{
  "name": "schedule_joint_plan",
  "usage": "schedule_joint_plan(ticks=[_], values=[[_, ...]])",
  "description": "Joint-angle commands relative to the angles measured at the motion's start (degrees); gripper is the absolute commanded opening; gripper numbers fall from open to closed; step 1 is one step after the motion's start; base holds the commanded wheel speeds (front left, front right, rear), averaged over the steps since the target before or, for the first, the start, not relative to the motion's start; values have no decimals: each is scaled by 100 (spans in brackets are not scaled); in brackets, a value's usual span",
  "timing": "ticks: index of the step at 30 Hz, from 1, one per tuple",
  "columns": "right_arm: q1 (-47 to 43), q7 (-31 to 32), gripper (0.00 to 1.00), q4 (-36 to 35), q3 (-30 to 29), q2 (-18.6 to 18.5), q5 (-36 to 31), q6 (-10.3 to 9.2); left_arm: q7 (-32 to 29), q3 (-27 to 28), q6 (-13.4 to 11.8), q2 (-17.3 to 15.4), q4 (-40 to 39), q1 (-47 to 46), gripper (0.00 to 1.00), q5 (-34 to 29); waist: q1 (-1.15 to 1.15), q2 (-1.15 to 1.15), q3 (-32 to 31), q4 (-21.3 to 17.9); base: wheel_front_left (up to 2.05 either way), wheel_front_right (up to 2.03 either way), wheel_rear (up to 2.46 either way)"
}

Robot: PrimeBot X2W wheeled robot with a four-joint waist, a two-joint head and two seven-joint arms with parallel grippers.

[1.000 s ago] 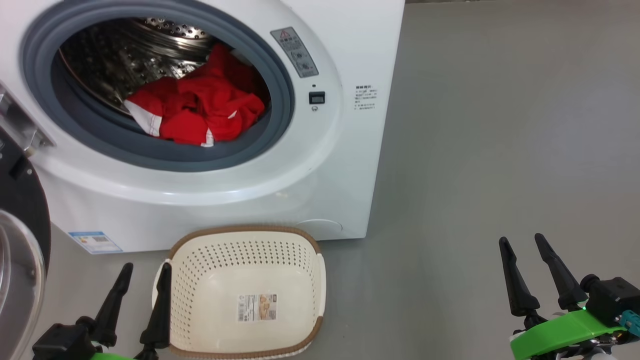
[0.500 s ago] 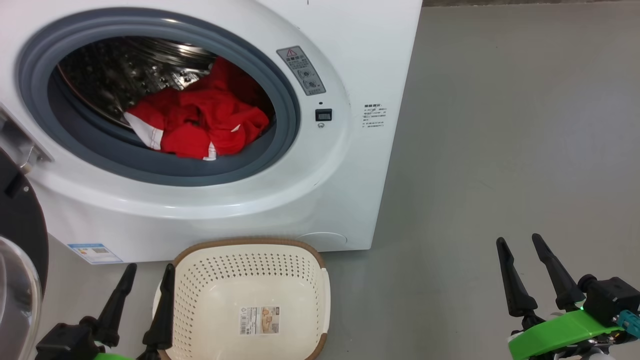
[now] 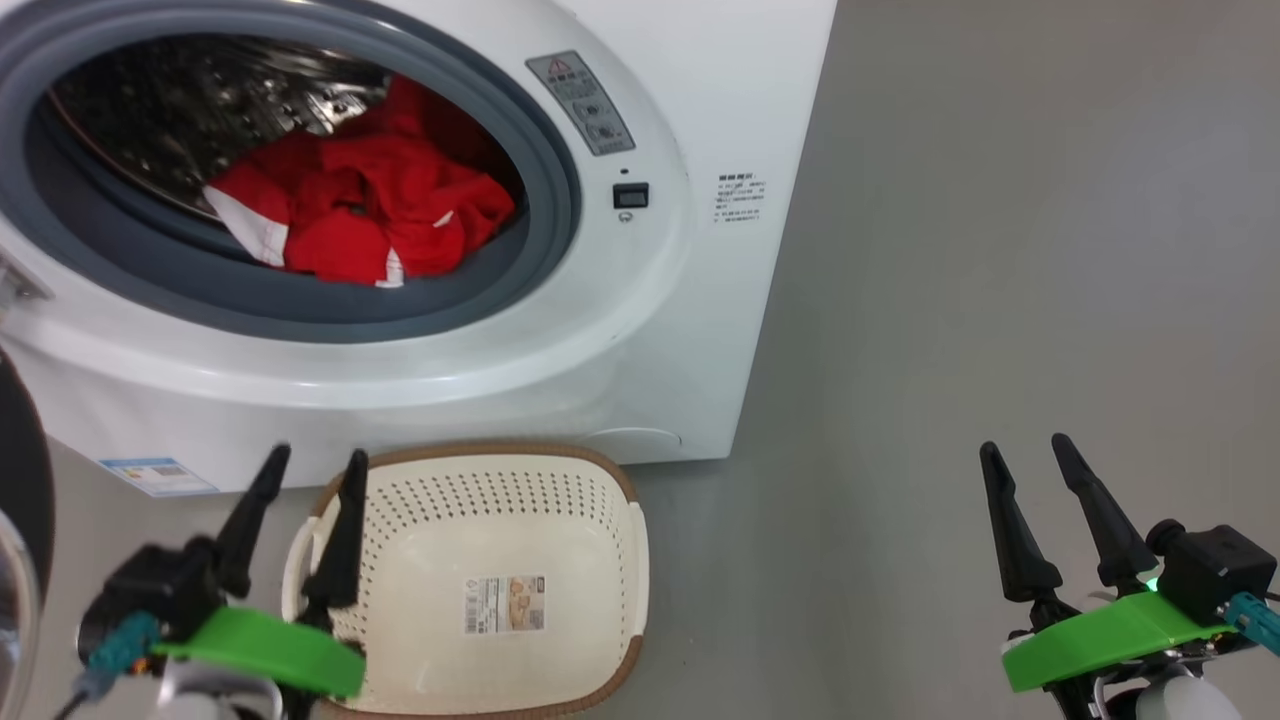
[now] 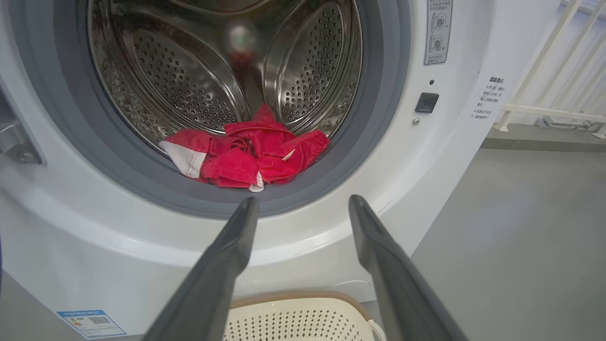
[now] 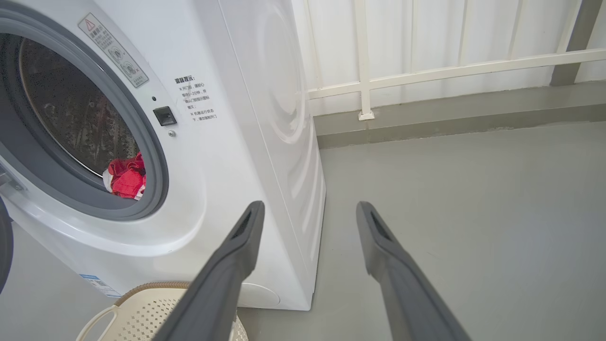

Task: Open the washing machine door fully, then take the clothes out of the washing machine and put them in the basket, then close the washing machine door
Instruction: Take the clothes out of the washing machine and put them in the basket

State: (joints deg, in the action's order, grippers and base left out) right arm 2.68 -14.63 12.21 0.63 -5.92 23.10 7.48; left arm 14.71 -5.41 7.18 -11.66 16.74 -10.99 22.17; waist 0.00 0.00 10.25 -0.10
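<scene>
The left gripper (image 3: 320,455) had moved over the basket (image 3: 630,560), jaws spread and empty, pointing at the clothes (image 3: 350,215) heaped at the front of the washing machine (image 3: 640,330). The right gripper (image 3: 1024,446) gaped idle, far right. Unloading looked imminent.

Clothes (image 3: 350,215) in washer (image 3: 650,330) drum, near front lip. Basket (image 3: 480,505) on floor (image 3: 950,300) just before washer. Door (image 3: 20,480) far left. Left gripper (image 3: 318,455) above basket's left rim, right gripper (image 3: 1024,445) well right.
</scene>
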Motion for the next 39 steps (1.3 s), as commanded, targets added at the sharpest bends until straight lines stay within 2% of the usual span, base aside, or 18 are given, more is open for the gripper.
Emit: schedule_joint_plan(ticks=[1, 13, 20, 30, 39], values=[[194, -37, 100, -159, 140, -26, -92, 1, 29, 140, 31, -194, 63, -451, 100, -61, 0, 0, 239, -114, 0, 0, 0], [620, -37, 100, -188, 182, 160, -95, 1, 29, -250, 31, -502, 1700, -2562, 100, -76, 0, 0, 1079, -516, 0, 0, 0], [838, -37, 100, -216, 233, 240, -94, 1, 29, -704, 31, -789, 2545, -3523, 100, 118, 0, 0, 1453, -756, 0, 0, 0], [996, -37, 100, -225, 309, 289, -92, 1, 29, -1092, 31, -978, 3081, -4293, 100, 302, 0, 0, 1744, -938, 0, 0, 0], [1110, -37, 100, -276, 385, 300, -93, 1, 29, -1186, 31, -1097, 3248, -4728, 100, 353, 0, 0, 1966, -1110, 0, 0, 0]])
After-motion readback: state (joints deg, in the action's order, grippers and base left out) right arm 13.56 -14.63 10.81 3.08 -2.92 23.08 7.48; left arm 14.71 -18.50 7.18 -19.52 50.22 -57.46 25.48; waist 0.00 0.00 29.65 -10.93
